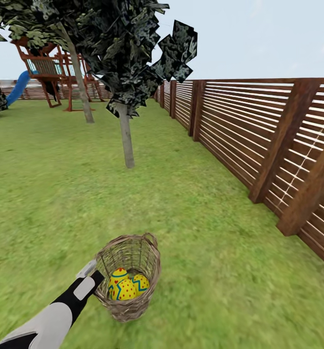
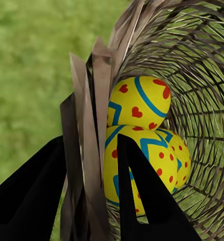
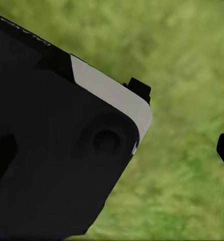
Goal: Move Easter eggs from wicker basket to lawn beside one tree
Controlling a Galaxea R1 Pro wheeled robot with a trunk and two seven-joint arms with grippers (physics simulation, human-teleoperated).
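Nearest, the left claw (image 2: 92, 201) straddles the rim of the wicker basket (image 1: 129, 271), one dark finger outside the weave and one inside, apparently closed on the wall, with the left arm reaching in low from the near left. The three Easter eggs (image 2: 140, 103) lie piled inside the basket, so a pull from here could tip it and roll them onto the lawn (image 1: 50, 194). Beyond stands the tree (image 1: 126, 138); I cannot tell the right claw's opening.

Fenced garden (image 1: 45, 160): lawn, play tower (image 1: 48, 68)
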